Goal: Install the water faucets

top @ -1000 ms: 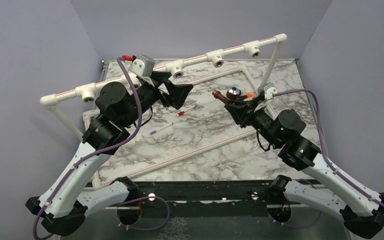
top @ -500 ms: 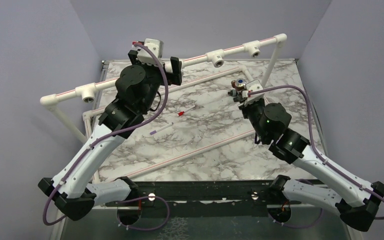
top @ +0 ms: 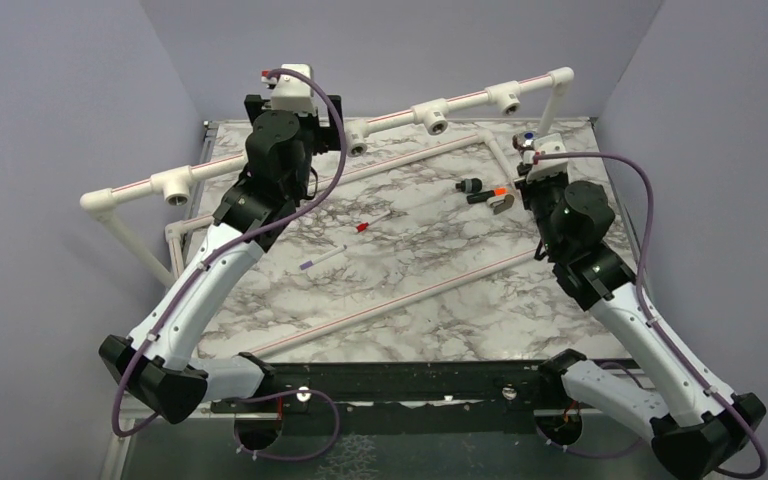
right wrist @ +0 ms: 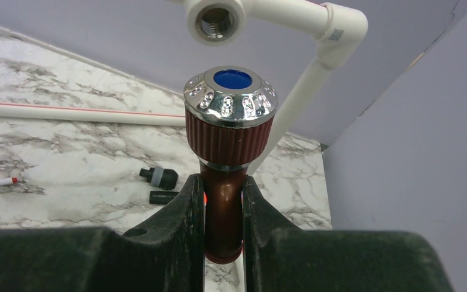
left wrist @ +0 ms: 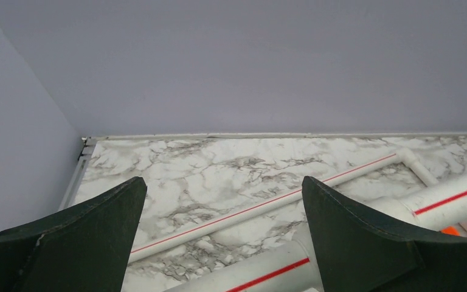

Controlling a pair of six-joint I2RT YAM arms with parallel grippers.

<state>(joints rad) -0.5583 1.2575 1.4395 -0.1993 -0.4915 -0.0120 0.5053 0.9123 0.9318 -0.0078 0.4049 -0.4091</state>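
Note:
My right gripper (right wrist: 224,182) is shut on the water faucet (right wrist: 223,210), a copper-brown tap with a ribbed knob and a silvery cap with a blue dot (right wrist: 231,97). It holds it upright, just below and in front of the threaded opening of a white tee fitting (right wrist: 217,23) on the raised pipe. In the top view the faucet (top: 528,137) is at the far right, below the rightmost tee (top: 505,97). My left gripper (left wrist: 223,180) is open and empty, its jaws wide and pointing toward the back wall, high up at the back left (top: 295,108).
The raised pipe carries more tees (top: 176,186) (top: 356,135) (top: 432,118). Small black parts (top: 471,186) (right wrist: 160,177), an orange bit (top: 501,191), a red-tipped stick (top: 368,226) and a purple-tipped stick (top: 320,259) lie on the marble table (top: 430,330). A long pipe (top: 400,297) lies diagonally.
My right gripper has carried the faucet back and to the right, up to the rightmost tee. My left arm has come down and swung back to the raised pipe, still open.

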